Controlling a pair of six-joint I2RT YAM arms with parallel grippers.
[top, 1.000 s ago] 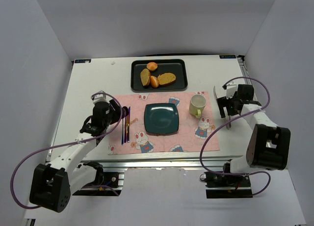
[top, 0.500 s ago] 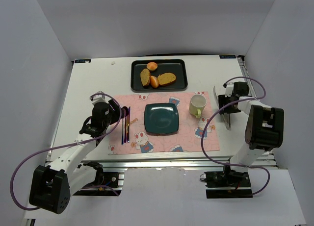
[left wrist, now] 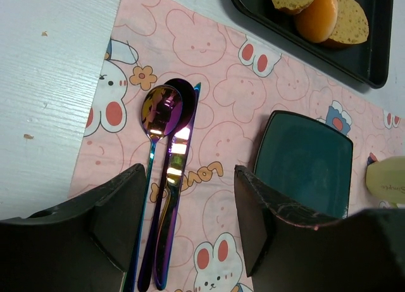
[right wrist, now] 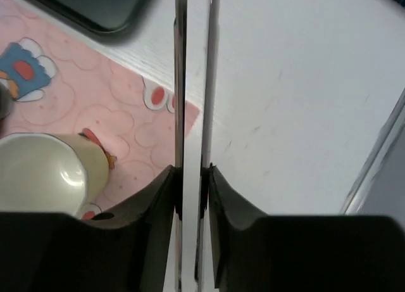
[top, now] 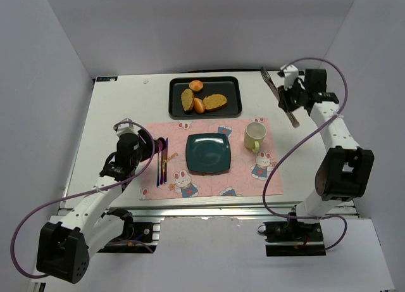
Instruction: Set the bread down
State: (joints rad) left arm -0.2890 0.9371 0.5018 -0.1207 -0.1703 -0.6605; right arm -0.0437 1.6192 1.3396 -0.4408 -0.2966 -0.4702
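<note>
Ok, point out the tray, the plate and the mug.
tray (top: pixel 235 92): top view, bare floor at its right end.
plate (top: pixel 208 153): top view, its centre.
mug (top: pixel 255 133): top view, its open mouth.

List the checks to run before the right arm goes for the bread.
1. Bread lying on the black tray: ok.
2. Right gripper shut on the tongs, fingers on both arms: ok.
3. Gap at the tongs' tips: cannot tell, outside the wrist view.
4. Green plate bare on the placemat: ok.
5. Left gripper open above the cutlery, off the plate: ok.
6. Cup upright beside the plate, right of it: ok.
</note>
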